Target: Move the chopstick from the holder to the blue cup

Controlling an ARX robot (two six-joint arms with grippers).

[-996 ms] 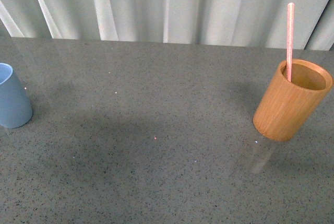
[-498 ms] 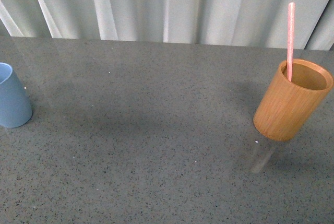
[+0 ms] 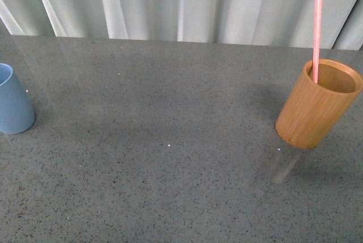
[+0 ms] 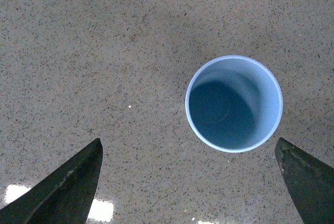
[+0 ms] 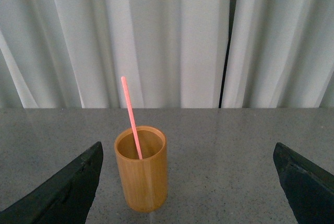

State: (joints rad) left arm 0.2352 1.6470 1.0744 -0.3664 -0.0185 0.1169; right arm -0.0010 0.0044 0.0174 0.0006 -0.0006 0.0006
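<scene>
A pink chopstick (image 3: 316,33) stands upright in the orange-brown wooden holder (image 3: 316,109) at the right of the table. The blue cup (image 3: 12,109) stands at the far left edge of the front view. Neither arm shows in the front view. My left gripper (image 4: 189,151) hangs open above the blue cup (image 4: 234,104), looking straight down into its empty inside. My right gripper (image 5: 188,153) is open and faces the holder (image 5: 141,169) from a distance, with the chopstick (image 5: 130,114) leaning out of it.
The grey speckled table (image 3: 170,158) stretches between cup and holder. White curtains (image 3: 181,5) hang behind the far edge.
The front view has tilted slightly, so the holder and chopstick sit a little higher in the frame. The objects themselves have not moved.
</scene>
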